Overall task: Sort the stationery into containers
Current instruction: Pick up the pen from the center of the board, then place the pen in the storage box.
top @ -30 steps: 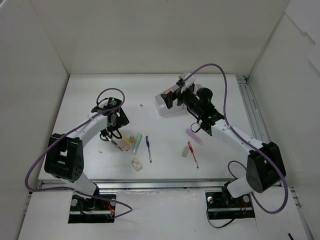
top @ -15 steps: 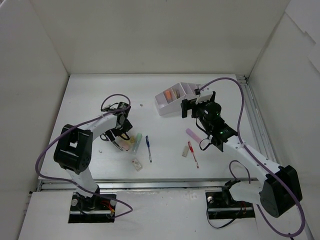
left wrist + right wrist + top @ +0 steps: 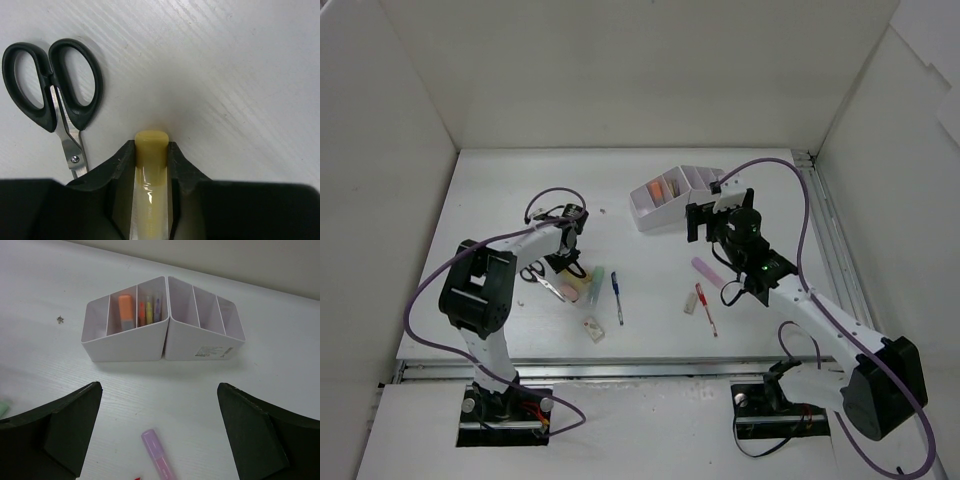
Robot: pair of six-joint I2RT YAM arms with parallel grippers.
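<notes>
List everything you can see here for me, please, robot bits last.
containers: two, white, side by side, far side of table
orange marker: one, left container's middle slot
thin pens: a few, orange, yellow, lilac, in the slot beside it
lilac marker: one, on the table before the containers
red pen: one, near the lilac marker
blue pen: one, mid-table
green marker: one, pale, left of the blue pen
erasers: two, pale, one by the blue pen, one by the red pen
scissors: one pair, black handles, flat on the table
yellow marker: one, gripped, beside the scissors
left claw: one, black, closed on the yellow marker
right claw: one, black, open, facing the containers
</notes>
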